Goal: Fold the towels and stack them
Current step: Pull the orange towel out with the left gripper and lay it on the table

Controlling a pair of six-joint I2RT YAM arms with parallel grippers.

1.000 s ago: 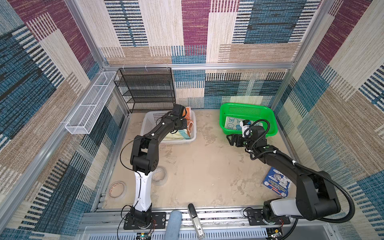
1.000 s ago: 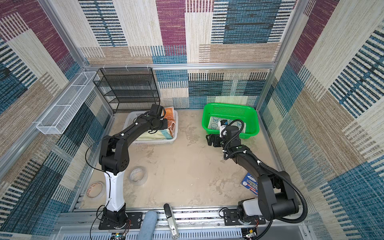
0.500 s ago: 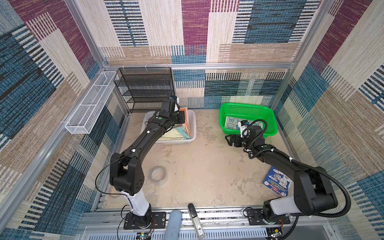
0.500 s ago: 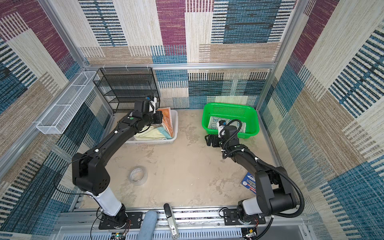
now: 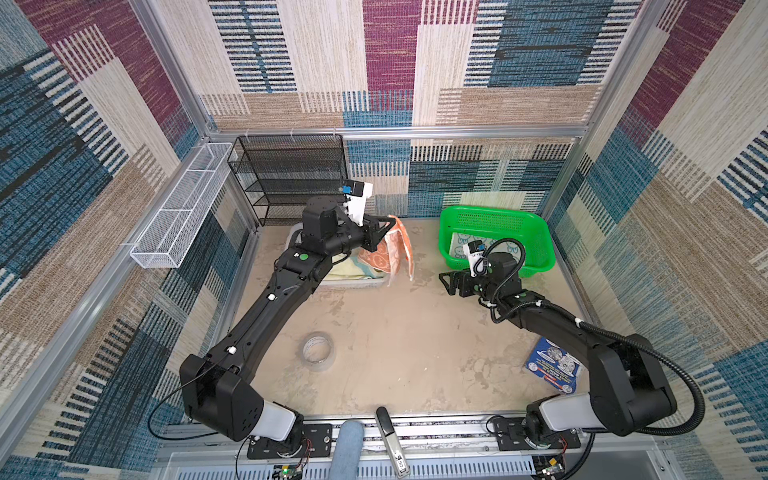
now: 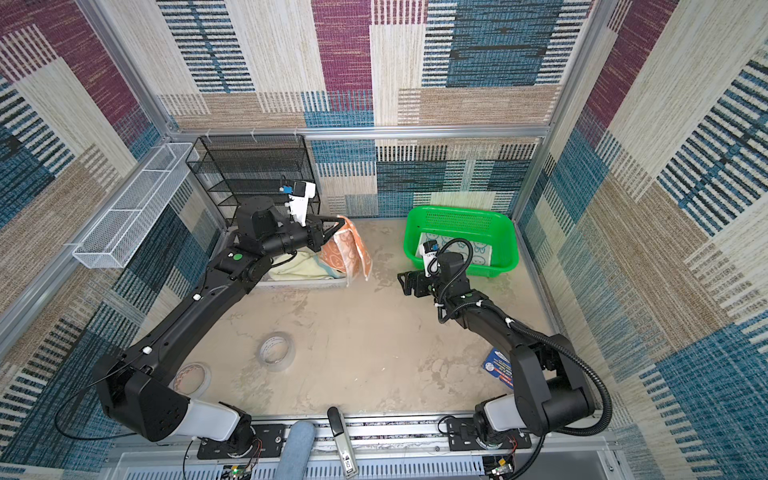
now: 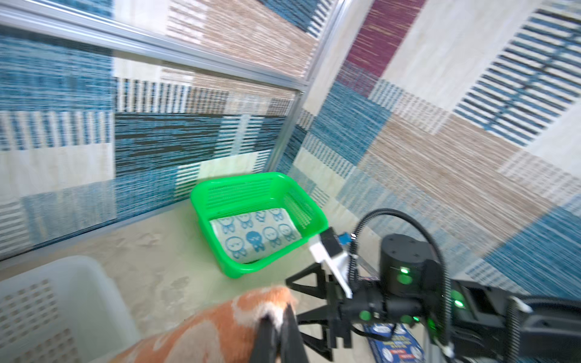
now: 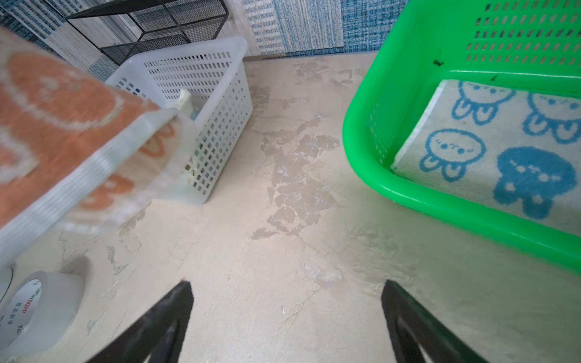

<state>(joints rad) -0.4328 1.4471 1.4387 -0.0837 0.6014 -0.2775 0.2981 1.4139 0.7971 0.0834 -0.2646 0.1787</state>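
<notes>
In both top views the white basket (image 5: 353, 284) (image 6: 299, 284) stood at about 11 o'clock on the table (image 5: 415, 332), and a yellow towel (image 5: 349, 270) lay inside it. The left gripper (image 5: 388, 224) (image 6: 340, 222) was above the 3 o'clock side of this basket and was clenched on the top corner of the orange towel (image 5: 395, 249) (image 6: 349, 253). This towel hung down in the air over that side; I cannot tell if its lower end touched the table. A tape roll (image 5: 318, 351) lay at about 8 o'clock. The right gripper (image 5: 446, 284) (image 8: 286, 283) was low over the table, at 8 o'clock from the green basket (image 5: 498, 216), with its jaws wide apart and nothing between them. The green basket stood at about 1 o'clock, and the bunny towel (image 8: 487, 151) (image 7: 254, 235) lay flat in it. A blue packet (image 5: 555, 365) lay at 4 o'clock, beside the right arm
</notes>
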